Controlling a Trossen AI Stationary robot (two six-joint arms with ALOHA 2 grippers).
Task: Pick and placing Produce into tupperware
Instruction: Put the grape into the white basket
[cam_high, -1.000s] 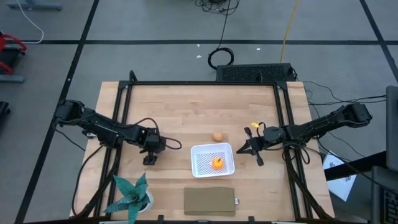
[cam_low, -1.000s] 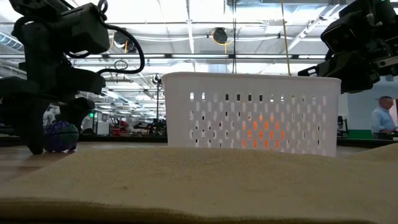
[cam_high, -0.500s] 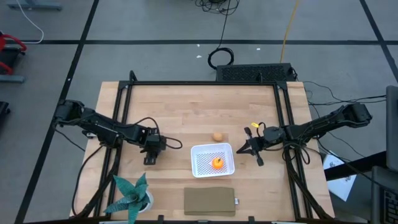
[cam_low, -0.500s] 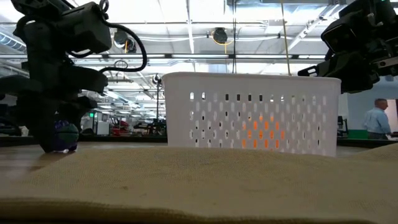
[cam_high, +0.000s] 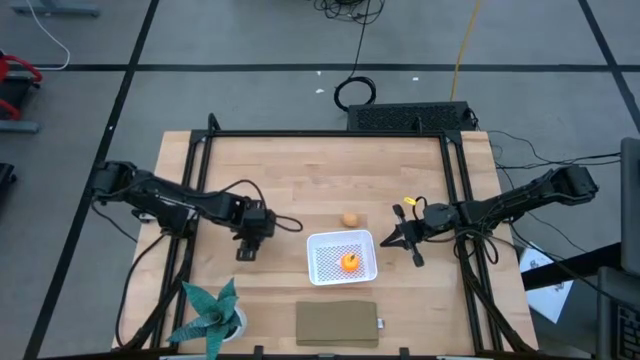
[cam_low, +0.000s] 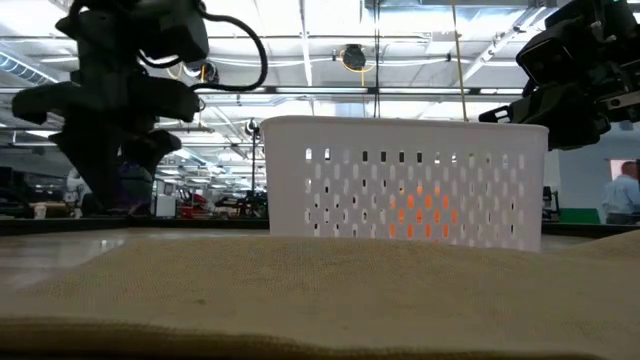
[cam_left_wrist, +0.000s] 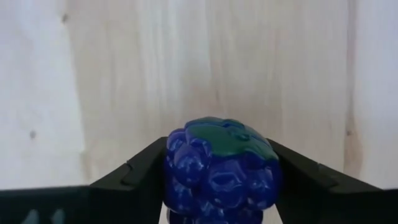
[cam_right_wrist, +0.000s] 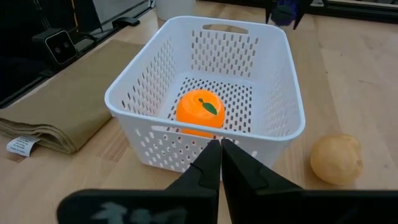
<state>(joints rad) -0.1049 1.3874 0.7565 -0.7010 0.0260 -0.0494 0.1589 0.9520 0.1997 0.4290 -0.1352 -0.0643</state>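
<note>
**One piece in, one in hand, one on the table**

Starting at the left of the high view, I have the left gripper (cam_high: 247, 250) out over the table (cam_high: 300, 180), between the plant (cam_high: 212, 312) and the basket (cam_high: 343, 257) but apart from both. My left wrist view shows its fingers clamped on either side of the purple piece (cam_left_wrist: 221, 168), a knobbly berry with a green top, and bare wood lies beyond it. In the low view the gripper (cam_low: 122, 190) hangs above the table line, so I judge the berry is lifted clear, though the piece itself is hard to pick out there.

Moving right, the basket sits near the front middle of the table, just behind the tan cloth (cam_high: 337, 323). The orange piece (cam_high: 349, 262) lies inside it on the mesh floor; my right wrist view confirms it (cam_right_wrist: 199, 112) resting in there. The tan piece (cam_high: 349, 219) is on the wood just behind the basket, not touching it.

Further right, the right gripper (cam_high: 405, 240) waits beside the basket, its fingers pressed together on nothing.

By my reckoning, the task is about a third done: one piece placed, the berry to be carried over and dropped in, the tan one not yet picked.
</note>
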